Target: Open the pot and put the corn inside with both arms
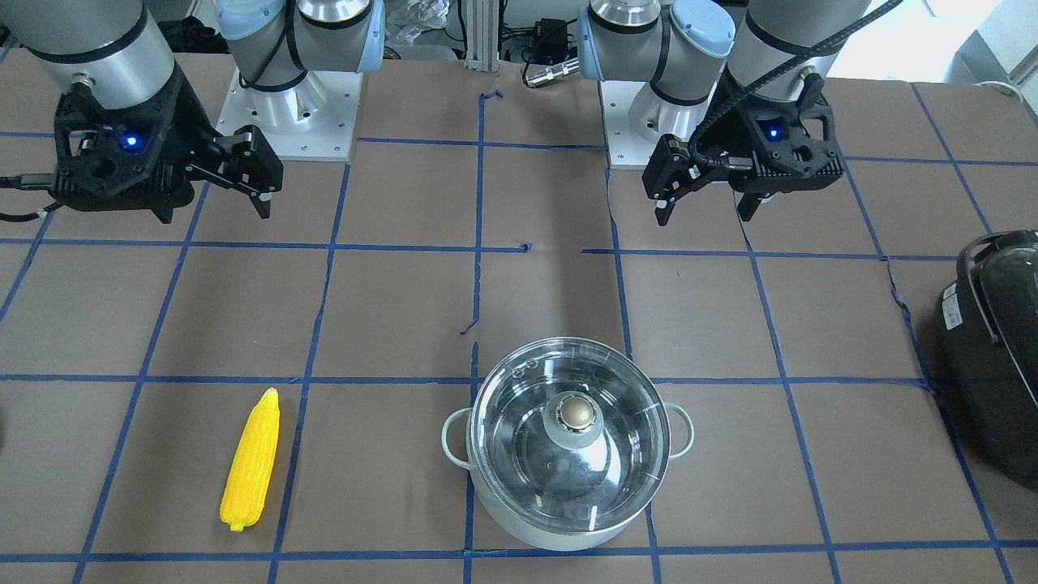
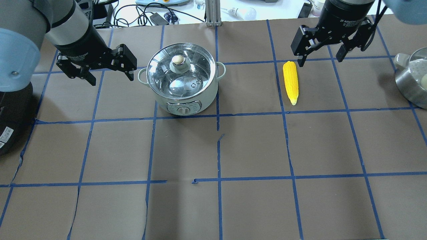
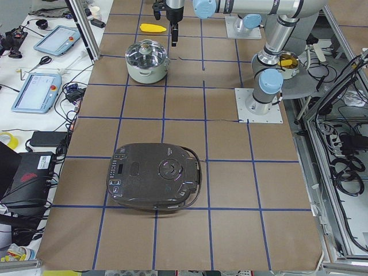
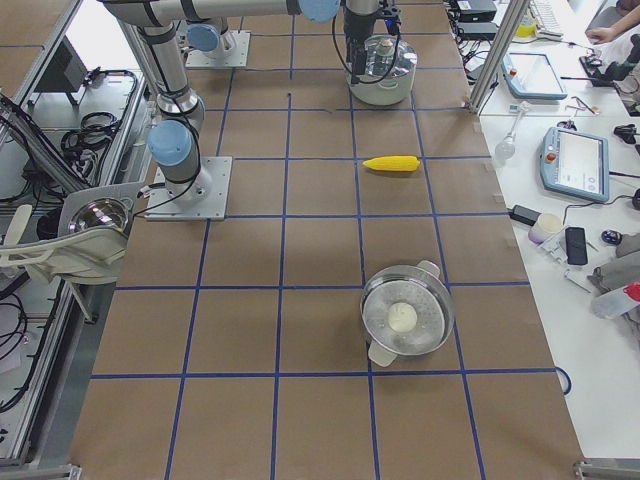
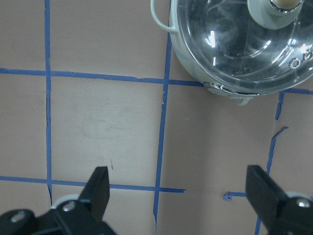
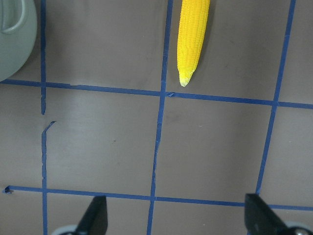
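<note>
At the left edge of the brown, blue-taped surface [image 2: 253, 146]: a glossy black cooker [image 3: 154, 184] with a carry handle, lid down.

Left pincer [image 2: 108, 74]: released, both black fingers spread wide with nothing between them, hanging above the surface to the left of the pot, touching nothing. In the left wrist view, only brown paper and tape lines between the fingertips, the pot ahead of them.

Pot [image 2: 206, 96]: upright, left of the middle, close to the edge opposite the robot. Pale grey-green outside, shiny steel inside, one small loop handle on each side, a dial panel [image 2: 182, 108] on the wall facing the robot. Clear glass lid [image 2: 195, 78] seated on the rim, closed, with the brassy knob [image 2: 177, 60] at its centre.

Corn [image 2: 290, 81]: one bright yellow cob lying flat on the surface, right of the middle, near the same edge, well apart from the pot. Tapered tip pointing toward the robot's edge, thick end away from it.

Right pincer [image 2: 320, 60]: likewise released, fingers wide apart and holding nothing, hanging above the surface by the corn, clear of it.

Toward the right edge: a steel pan [image 4: 370, 295] with a perforated insert, uncovered, a pale round lump [image 4: 402, 318] resting inside.
</note>
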Robot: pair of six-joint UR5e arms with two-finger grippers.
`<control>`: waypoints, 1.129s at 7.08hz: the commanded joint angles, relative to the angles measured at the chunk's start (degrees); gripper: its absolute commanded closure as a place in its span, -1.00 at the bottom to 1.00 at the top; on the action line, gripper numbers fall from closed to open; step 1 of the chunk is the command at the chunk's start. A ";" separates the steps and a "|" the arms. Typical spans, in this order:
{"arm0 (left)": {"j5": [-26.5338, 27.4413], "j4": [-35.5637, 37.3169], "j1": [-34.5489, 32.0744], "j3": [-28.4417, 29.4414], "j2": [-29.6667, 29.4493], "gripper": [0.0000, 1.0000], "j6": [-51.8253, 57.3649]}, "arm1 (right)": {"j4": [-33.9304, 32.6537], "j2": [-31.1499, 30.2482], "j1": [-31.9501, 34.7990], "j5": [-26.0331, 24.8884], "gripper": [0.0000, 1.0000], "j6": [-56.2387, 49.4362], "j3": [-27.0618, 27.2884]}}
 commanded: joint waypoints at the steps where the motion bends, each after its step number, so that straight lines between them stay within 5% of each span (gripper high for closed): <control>1: -0.31 0.14 0.06 0.62 0.09 -1.00 -0.04 | -0.15 0.17 0.00 0.78 -1.00 0.07 0.75; 8: 0.40 0.05 0.06 0.46 -0.35 -1.00 0.22 | 0.02 -0.09 -0.09 -3.17 -1.00 0.07 0.67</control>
